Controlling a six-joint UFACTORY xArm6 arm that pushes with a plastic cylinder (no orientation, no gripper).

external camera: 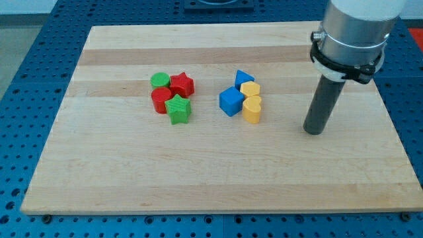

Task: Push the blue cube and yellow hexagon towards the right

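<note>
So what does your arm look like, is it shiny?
A bit. The upper part of my arm is a fat, pale grey cylinder with a black ring clamped round its lower edge. Below it hangs a straight, dark grey round rod that ends in my tip, flat and plain. No cables or markings show.

Rests on the bench: my tip, toward the right edge, well apart from blue cube, yellow hexagon, yellow heart and blue triangle clustered touching mid-bench.
</note>
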